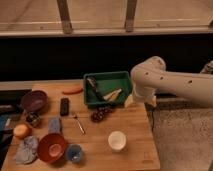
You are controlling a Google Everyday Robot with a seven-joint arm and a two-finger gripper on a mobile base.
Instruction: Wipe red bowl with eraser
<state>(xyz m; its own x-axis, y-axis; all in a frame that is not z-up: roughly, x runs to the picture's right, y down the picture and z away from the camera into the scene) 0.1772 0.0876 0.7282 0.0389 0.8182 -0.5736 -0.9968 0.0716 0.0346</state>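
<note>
At the right edge of the table (127, 122), just beside the green tray (107, 75), hangs the gripper (135, 99); it is open. The red bowl (52, 147) sits front left. The eraser (64, 106) lies apart behind it.

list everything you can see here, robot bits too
table: one, light wood, lower left
bin: one, green, back of table, right
long item: one, orange-red, back, left of bin
eraser: one, black, left of bin
purple bowl: one, dark purple, left edge
tin: one, metallic, before purple bowl
sponge: one, light blue, nearer than eraser
red bowl: one, orange-red, front left
blue cup: one, blue, right of red bowl
white cup: one, white, front centre
dark cluster: one, dark red, before bin
utensil: one, silvery, table centre
fruit: one, orange-yellow, left edge
cloth: one, grey-blue, front left corner
arm: one, white, right side
pincer: one, pale, arm's end by bin's right corner
</note>
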